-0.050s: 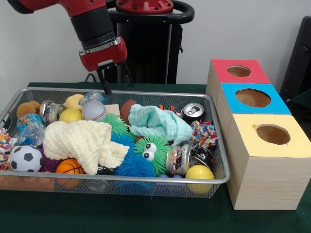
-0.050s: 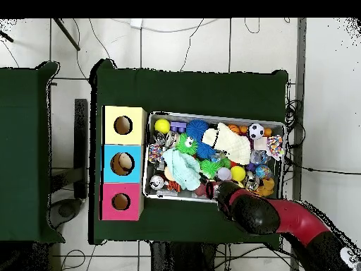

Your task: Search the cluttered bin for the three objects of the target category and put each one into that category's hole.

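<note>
- Front view: gripper [image 1: 115, 81] is seen above the far rim of the wire bin [image 1: 221, 178], fingers apart, nothing held. Bin is filled w/ clutter: cream cloth [image 1: 85, 141] near-left, teal cloth [image 1: 160, 122] at centre, green googly-eyed toy [image 1: 153, 151], baseball [image 1: 94, 110], soccer ball [image 1: 25, 158], crushed can [image 1: 193, 111] far-right. Three hole boxes are set at right: yellow box [image 1: 265, 162] near, blue box [image 1: 252, 101] mid, red box [image 1: 238, 73] far.
- Overhead view: arm [image 2: 282, 219] is shown reaching in from bottom right; gripper is hidden under the wrist, at bin's lower edge.
</note>
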